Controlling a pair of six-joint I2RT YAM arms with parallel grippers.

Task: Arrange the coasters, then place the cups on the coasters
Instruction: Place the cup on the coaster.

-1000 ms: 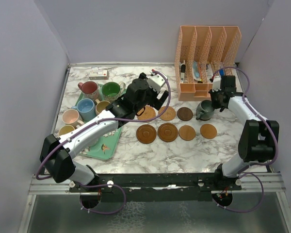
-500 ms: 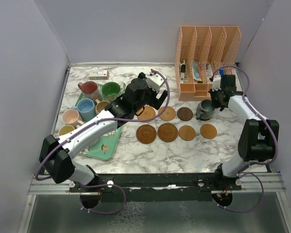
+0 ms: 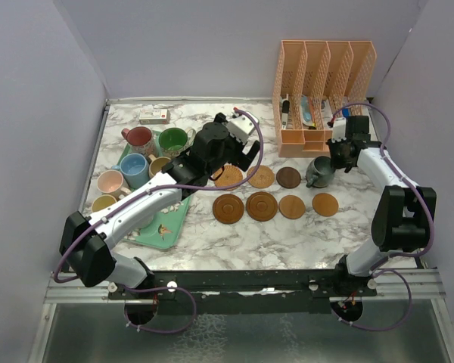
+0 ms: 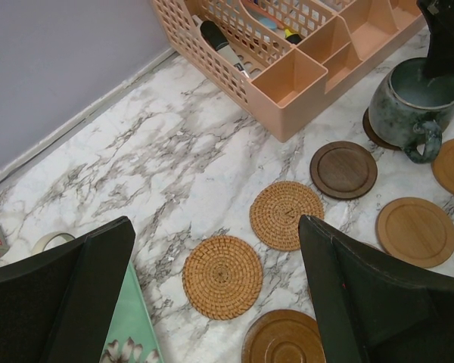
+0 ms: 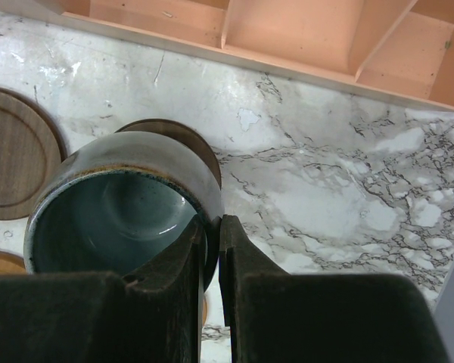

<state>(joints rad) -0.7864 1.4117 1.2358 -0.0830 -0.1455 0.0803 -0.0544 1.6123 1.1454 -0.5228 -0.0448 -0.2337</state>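
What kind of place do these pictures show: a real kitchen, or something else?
Probably a robot test booth, not a kitchen: plain walls enclose a marble-patterned table, and a left arm and right arm are bolted to a metal rail at its near edge.

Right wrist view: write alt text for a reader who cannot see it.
The right gripper pinches the rim of a dark grey-teal mug above a dark brown coaster on the marble table. A peach organizer lines the top.
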